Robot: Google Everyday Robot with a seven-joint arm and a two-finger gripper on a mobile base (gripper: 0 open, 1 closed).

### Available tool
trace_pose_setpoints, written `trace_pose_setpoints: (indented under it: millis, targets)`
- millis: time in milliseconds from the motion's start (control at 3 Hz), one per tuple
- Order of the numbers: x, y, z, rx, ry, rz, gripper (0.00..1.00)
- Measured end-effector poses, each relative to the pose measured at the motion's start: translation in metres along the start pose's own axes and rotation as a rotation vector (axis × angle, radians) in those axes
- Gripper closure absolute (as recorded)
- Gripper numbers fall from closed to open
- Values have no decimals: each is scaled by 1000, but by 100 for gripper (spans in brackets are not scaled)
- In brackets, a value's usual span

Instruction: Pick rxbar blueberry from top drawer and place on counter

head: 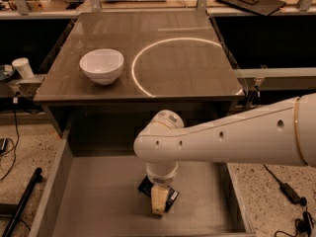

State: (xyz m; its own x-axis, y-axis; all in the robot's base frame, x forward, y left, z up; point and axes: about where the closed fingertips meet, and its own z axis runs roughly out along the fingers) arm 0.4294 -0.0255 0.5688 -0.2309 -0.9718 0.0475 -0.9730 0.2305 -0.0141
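Note:
The rxbar blueberry [146, 185] lies flat on the bottom of the open top drawer [94, 201], a dark navy wrapper mostly covered by my gripper. My gripper [158, 207] hangs straight down from the white arm [222, 139] into the drawer, its cream fingertip [158, 201] right on top of the bar. The counter [177, 73] is the glossy brown top behind the drawer, with a bright curved ring of light on it.
A white bowl [101, 66] stands on the left part of the counter. A white paper cup [22, 68] sits on a ledge at far left. Speckled floor with cables [291, 194] lies on both sides of the drawer.

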Motion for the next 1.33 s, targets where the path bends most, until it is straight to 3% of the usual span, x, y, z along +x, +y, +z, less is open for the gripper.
trace_pose_setpoints:
  millis: [333,1333]
  targets:
    - [0,0,0,0,0,0,81]
    - [1,0,-25,0,0,0,11]
